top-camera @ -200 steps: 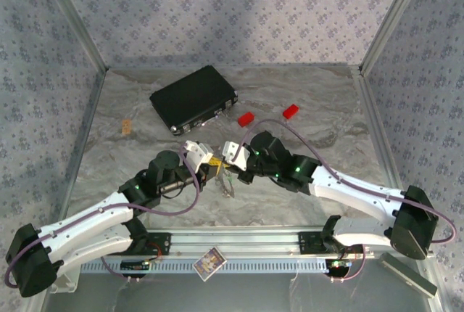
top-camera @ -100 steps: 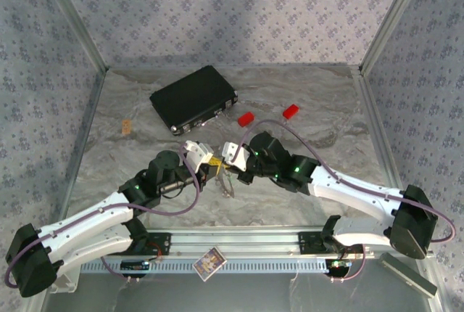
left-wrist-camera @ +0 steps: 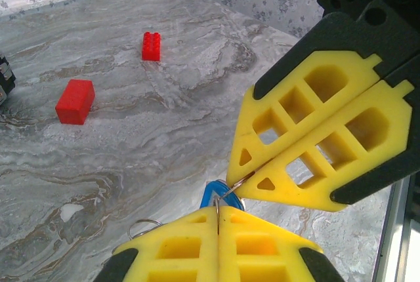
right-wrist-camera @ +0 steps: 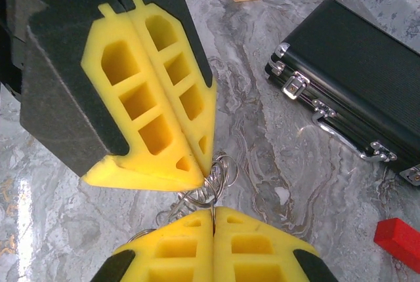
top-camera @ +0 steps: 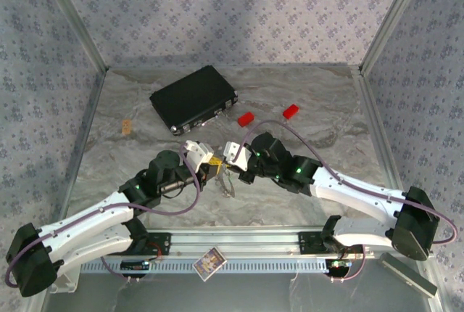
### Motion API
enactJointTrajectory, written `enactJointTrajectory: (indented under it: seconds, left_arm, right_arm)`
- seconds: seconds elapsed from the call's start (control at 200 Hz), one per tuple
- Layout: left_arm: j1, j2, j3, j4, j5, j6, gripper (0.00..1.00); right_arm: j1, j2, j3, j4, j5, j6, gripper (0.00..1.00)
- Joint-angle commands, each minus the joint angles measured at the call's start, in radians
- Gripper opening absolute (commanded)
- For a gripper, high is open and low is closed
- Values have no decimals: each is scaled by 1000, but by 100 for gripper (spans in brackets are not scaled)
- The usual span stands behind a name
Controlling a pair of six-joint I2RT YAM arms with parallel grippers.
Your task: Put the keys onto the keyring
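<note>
Pinching thin silvery wire keyring [right-wrist-camera: 211,189], latticed yellow left gripper [left-wrist-camera: 218,211] and right gripper [right-wrist-camera: 213,213] clamp shut beside blue-headed key [left-wrist-camera: 211,195].

case [top-camera: 194,99] 11 o'clock | bricks [top-camera: 246,118] 1 o'clock, right of case | block [top-camera: 127,126] 9 o'clock | keyring [top-camera: 228,181] centre

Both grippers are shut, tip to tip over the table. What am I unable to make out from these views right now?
- Left wrist view: blue key head mostly behind the left gripper's shut fingers; blade hidden.
- Right wrist view: keyring loops bunch at the right gripper's shut tips; threaded or not, cannot tell.
- Top view: keyring too small to read.
- Right wrist view: black case cut off by the right edge.
</note>
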Motion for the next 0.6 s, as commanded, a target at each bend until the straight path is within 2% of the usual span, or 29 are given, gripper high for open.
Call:
enactJointTrajectory:
  seconds: [0.0,0.595]
  left_arm:
    - [-5,-2,15,58,22,-5,0]
    - [-6,2,16,64,22,-7,0]
  right_arm:
    - [1,-17,-6,16,21,8,0]
    - [6,-12,-6,19,-11,11,0]
